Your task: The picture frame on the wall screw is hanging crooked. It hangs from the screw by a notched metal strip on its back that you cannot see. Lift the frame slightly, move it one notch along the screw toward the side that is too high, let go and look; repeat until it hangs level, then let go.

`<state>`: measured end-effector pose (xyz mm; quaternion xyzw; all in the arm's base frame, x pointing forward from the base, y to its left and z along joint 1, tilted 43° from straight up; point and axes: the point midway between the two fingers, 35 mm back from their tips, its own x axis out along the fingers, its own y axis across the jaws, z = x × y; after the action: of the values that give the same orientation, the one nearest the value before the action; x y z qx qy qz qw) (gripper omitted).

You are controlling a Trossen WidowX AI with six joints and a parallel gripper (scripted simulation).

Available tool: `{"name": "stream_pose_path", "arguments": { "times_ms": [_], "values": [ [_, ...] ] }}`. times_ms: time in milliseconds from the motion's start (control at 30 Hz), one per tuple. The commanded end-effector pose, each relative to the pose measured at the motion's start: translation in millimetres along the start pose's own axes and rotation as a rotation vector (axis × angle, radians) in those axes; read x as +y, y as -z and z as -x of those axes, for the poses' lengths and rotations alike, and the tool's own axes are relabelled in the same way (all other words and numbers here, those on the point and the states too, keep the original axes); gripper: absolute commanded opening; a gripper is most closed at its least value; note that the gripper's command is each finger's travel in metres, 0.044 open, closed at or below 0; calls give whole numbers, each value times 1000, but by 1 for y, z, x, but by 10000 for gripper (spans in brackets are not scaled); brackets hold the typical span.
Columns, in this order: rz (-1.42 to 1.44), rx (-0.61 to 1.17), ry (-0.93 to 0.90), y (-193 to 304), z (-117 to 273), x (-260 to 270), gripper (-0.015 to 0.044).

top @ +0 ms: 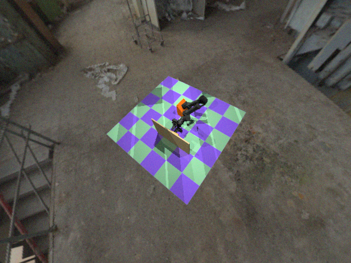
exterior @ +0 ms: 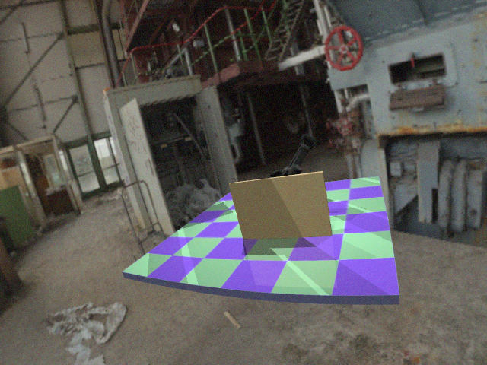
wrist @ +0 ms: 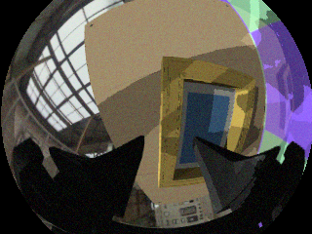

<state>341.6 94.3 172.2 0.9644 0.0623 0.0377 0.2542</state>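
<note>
The picture frame, gold with a grey inner border and a blue picture, shows in the wrist view [wrist: 168,112] on the tan wall panel [wrist: 122,58] [top: 181,143] [exterior: 279,207]. Its bar nearest the panel's left edge in that view is not parallel to that edge; the gap narrows downward. The wide lens bends lines, so I cannot tell the exact tilt. The screw and notched strip are hidden. My gripper [wrist: 170,140] [top: 175,130] is open, its fingers well apart in front of the frame. The right finger overlaps the picture in view; the left one is outside the gold bar. Contact is not visible.
The panel stands upright on a purple and green checkered table top [top: 184,189] [exterior: 365,277]. The black arm [top: 191,110] [exterior: 299,155] is on the frame's side of the panel, with an orange block [top: 180,108] beside it. The exterior camera sees only the panel's bare back.
</note>
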Motion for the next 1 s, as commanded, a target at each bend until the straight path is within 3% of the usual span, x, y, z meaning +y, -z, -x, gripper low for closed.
{"name": "stream_pose_path", "arguments": {
  "times_ms": [0,967],
  "values": [
    [4,7,0,1,-9,1,260],
    [4,7,0,1,-11,1,260]
  ]
}}
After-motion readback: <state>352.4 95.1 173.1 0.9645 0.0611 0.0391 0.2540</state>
